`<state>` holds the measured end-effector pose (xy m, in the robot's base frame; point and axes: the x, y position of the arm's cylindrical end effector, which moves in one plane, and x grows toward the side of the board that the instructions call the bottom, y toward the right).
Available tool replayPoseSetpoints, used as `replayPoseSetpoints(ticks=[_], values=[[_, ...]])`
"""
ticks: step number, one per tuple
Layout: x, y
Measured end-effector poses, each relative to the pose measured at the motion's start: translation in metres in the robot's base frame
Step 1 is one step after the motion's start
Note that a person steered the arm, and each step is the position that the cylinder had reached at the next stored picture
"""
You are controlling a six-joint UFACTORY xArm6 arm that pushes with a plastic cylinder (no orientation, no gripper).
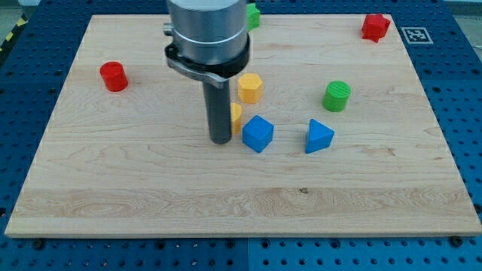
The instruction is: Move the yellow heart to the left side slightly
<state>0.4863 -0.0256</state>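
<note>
A: Where does my tip (221, 140) sit right now?

B: Near the middle of the wooden board (151, 196). The dark rod comes straight down from the grey arm housing (208, 34), and its lower end rests on the board just to the left of the blue cube (257, 133).

A: And the yellow heart (236, 117)?

B: Mostly hidden behind the rod. Only a yellow sliver shows at the rod's right edge, so I take it for the heart, though its shape cannot really be made out from here. It looks to be touching the rod, or very nearly.

A: Is the end of the arm open or pinching anything?

B: There are no jaws to spread or close; it is a plain rod, and it holds nothing.

A: What else is on the board?

B: A yellow hexagon block (250, 87) just above the sliver. A blue triangular block (318, 136) to the right of the cube, and a green cylinder (337, 95) above that. A red cylinder (114, 76) sits well apart at the view's left, a red block (375, 27) in the top right corner, and a green block (253, 15) peeks out beside the housing at the top.
</note>
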Motion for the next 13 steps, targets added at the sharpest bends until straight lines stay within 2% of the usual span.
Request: replayPoseSetpoints(ticks=[2, 3, 5, 8, 9, 11, 12, 13], values=[[0.000, 0.048], [-0.003, 0.048], [-0.039, 0.041], [-0.039, 0.023], [-0.039, 0.033], [-0.017, 0.031], [-0.006, -0.013], [-0.034, -0.123]])
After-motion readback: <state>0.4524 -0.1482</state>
